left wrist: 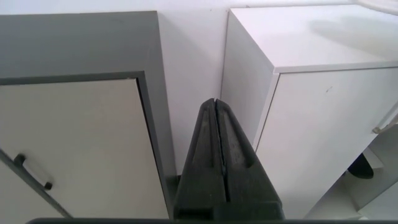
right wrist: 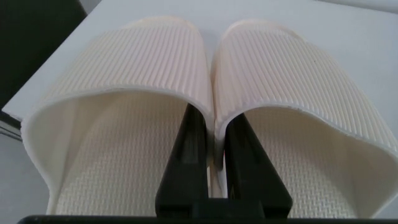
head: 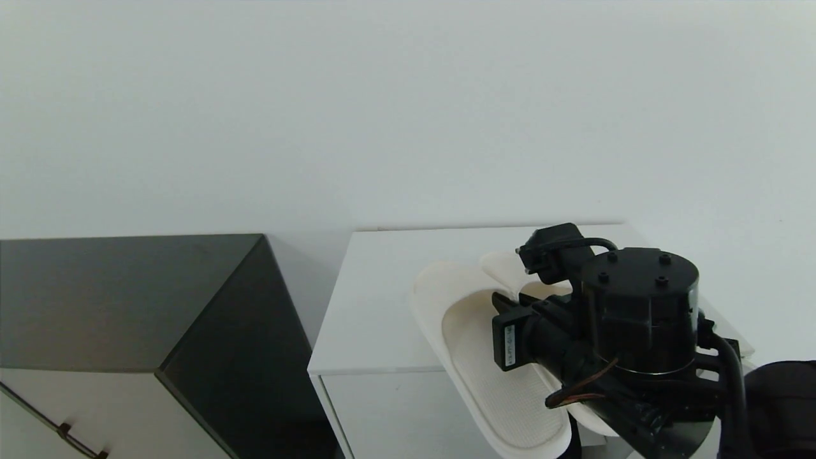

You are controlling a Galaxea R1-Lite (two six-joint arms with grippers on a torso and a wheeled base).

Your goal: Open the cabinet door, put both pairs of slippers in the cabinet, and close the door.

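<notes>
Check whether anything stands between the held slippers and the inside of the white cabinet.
Yes. The right gripper holds the slippers over the white cabinet, so its top panel lies between them and the inside. They would need to go round to the front; whether that door is open is unclear.

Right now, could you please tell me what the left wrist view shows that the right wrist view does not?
The left wrist view gives the left gripper, shut and empty, facing the gap between the dark cabinet, with its closed cream door and bar handle, and the white cabinet. The right wrist view gives the right gripper clamped on the adjoining inner walls of the cream slippers, one finger inside each. Both take in the white cabinet's top.
</notes>
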